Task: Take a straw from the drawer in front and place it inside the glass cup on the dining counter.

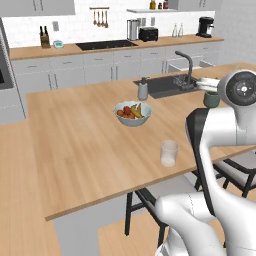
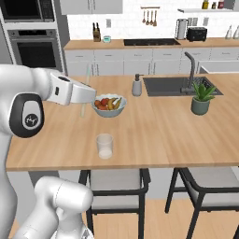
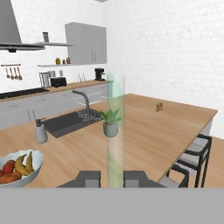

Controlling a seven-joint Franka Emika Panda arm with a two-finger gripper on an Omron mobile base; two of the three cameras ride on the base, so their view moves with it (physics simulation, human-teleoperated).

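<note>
My gripper (image 3: 114,179) is shut on the straw (image 3: 116,127), a thin pale greenish stick that stands upright between the fingertips (image 3: 89,178). In the right base view the gripper (image 2: 87,97) hovers above the dining counter (image 2: 154,135), just left of the fruit bowl. The straw (image 2: 84,111) sticks out above and below the hand. The glass cup (image 2: 104,145) stands upright near the counter's front edge, below and slightly right of the gripper and apart from it. In the left base view the glass cup (image 1: 169,153) sits on the dining counter (image 1: 85,140). The drawer is open in the back counter, behind the sink.
A fruit bowl (image 2: 108,105) sits behind the cup. A grey soap dispenser (image 2: 136,86) stands beside the dark sink (image 2: 172,85) with its tap. A potted plant (image 2: 201,99) stands to the right. Two chairs (image 2: 116,186) are tucked under the counter's front edge.
</note>
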